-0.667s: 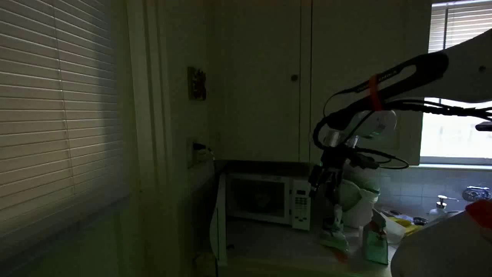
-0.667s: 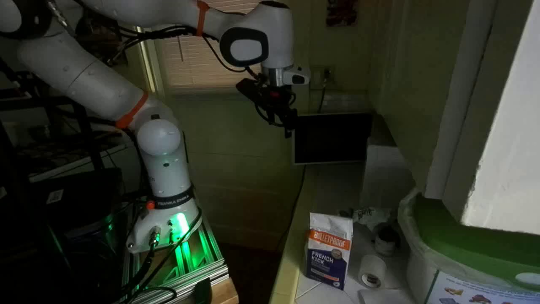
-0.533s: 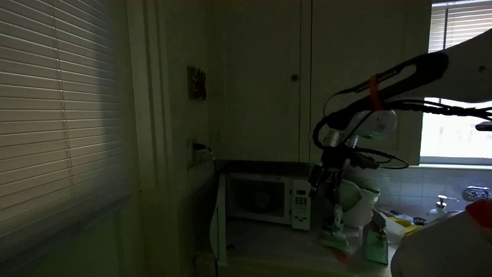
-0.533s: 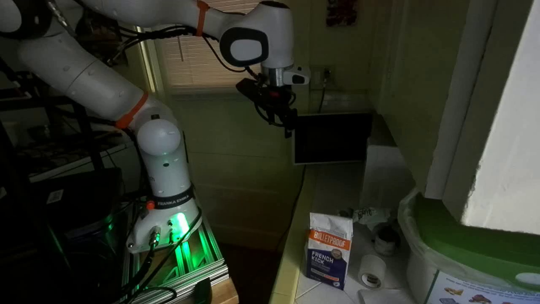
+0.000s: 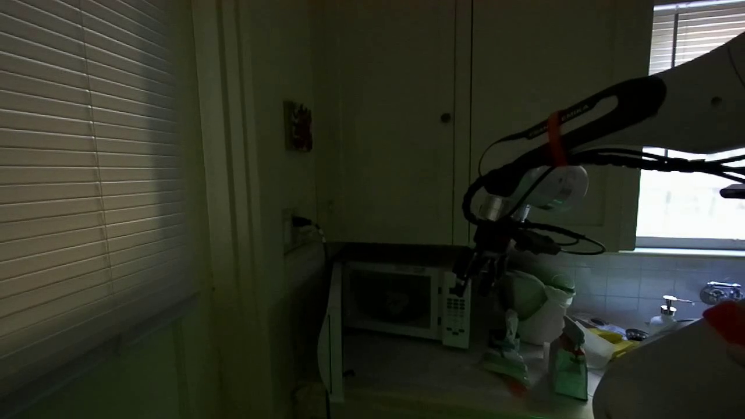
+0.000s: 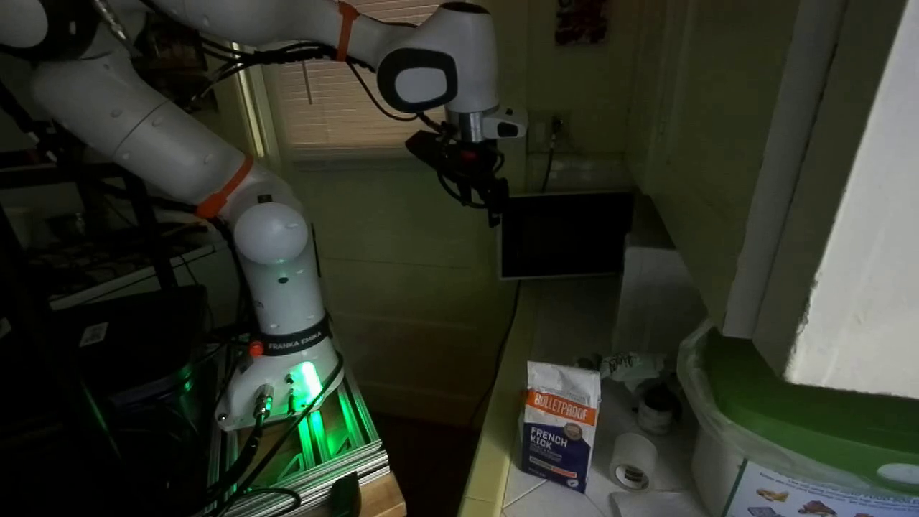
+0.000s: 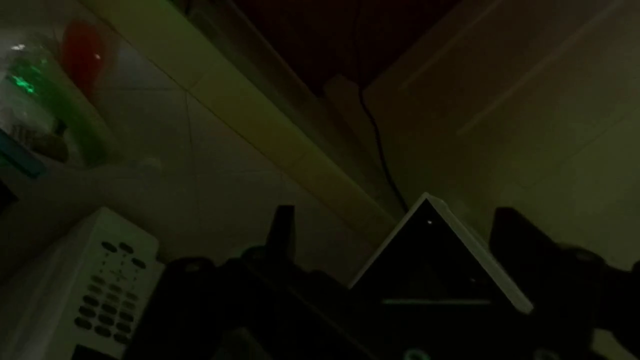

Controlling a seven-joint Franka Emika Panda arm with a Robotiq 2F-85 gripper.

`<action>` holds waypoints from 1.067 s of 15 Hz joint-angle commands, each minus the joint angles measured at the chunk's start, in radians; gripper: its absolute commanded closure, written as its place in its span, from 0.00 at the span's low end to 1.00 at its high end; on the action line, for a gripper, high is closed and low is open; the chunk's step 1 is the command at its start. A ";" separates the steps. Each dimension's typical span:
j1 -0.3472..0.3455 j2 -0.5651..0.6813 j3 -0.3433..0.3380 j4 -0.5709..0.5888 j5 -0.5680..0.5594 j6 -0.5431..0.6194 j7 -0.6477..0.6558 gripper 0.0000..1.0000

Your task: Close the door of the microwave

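In an exterior view, the microwave (image 5: 435, 304) stands on the bench (image 5: 407, 366) with its door (image 5: 336, 343) swung out at the left, seen nearly edge-on. None of the closing shows as done; by my judgement the whole swing and the final press are left. The end effector (image 5: 472, 286) hangs above the bench, covering part of the control strip (image 5: 457, 323) from here, its fingers apart. The door lies to the left of it, well apart.

In an exterior view, the door (image 6: 574, 237) turns its dark inner face to the camera and juts out from the microwave (image 6: 657, 287). The end effector (image 6: 495, 215) is seen against the door's upper free corner. Depth is hard to read here, but given the sideways gap above I judge they do not touch. The spread of the fingers cannot be told from this angle. The end effector seems to be on the inner side; closing probably calls for rounding the free edge and pushing on the outer face.

In the wrist view, very dark, the fingers (image 7: 283, 230) are spread wide with nothing gripped. A corner of the door (image 7: 425, 250) appears between them, seemingly lower down; the microwave is at lower left.
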 commanded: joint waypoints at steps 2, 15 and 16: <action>0.055 0.075 0.125 0.004 0.068 0.197 0.108 0.00; 0.148 0.365 0.288 0.168 0.097 0.425 0.276 0.00; 0.162 0.391 0.282 0.185 0.118 0.444 0.265 0.00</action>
